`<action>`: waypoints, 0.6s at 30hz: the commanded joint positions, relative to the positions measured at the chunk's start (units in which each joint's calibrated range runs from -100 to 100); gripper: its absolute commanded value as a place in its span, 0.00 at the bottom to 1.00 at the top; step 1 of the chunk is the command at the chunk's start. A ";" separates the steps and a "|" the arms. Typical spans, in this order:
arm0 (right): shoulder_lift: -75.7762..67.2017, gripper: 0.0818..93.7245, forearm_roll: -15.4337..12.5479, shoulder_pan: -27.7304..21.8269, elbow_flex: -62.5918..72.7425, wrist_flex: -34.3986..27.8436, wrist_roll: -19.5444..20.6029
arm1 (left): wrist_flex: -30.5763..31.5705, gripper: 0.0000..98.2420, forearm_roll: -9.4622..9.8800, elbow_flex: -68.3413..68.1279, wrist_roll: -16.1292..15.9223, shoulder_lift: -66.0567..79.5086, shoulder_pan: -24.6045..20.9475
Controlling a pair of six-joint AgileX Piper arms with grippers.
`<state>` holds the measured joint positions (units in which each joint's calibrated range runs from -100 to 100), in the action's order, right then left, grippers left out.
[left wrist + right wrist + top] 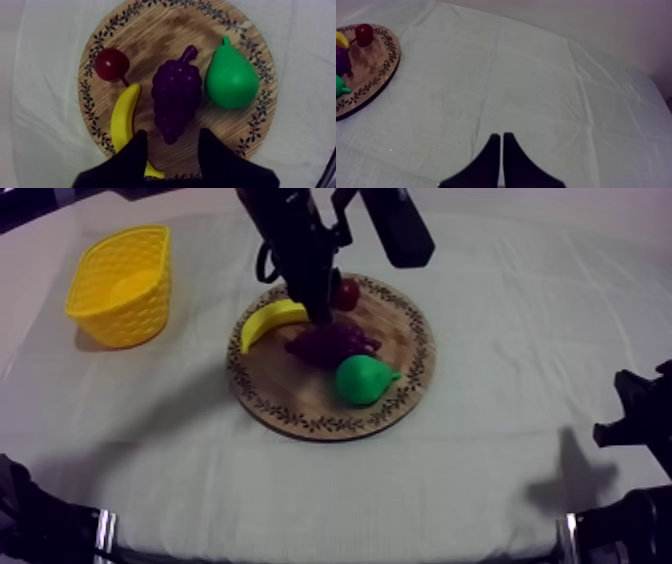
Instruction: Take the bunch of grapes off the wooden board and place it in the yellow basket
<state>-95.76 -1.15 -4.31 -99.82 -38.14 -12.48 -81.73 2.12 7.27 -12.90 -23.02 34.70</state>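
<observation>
Left end effector hovering spread, bunch of grapes lying on wooden board just below — right end effector pressed together.

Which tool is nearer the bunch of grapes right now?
Left. The left tool hangs open right over the bunch of grapes on the wooden board; the right tool rests shut over the cloth, well away beside the board.

Left arm is showing all black, chunky jointed housing. Left fingers are reading as matte black, broad, tapering to rounded tips. Right fingers are looking the same: black, slim, pointed.
</observation>
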 commanded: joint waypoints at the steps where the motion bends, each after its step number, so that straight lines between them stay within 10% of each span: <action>1: 0.00 0.00 0.00 0.02 0.04 0.00 0.00 | -0.22 0.51 0.08 -0.01 -0.07 -0.31 -0.02; 18: 0.00 0.00 0.00 0.02 0.04 0.00 0.00 | -0.43 0.62 0.37 1.14 0.71 -8.39 -0.27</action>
<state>-95.76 -1.15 -4.31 -99.82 -38.14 -12.48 -82.22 2.46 8.34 -12.29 -30.70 34.44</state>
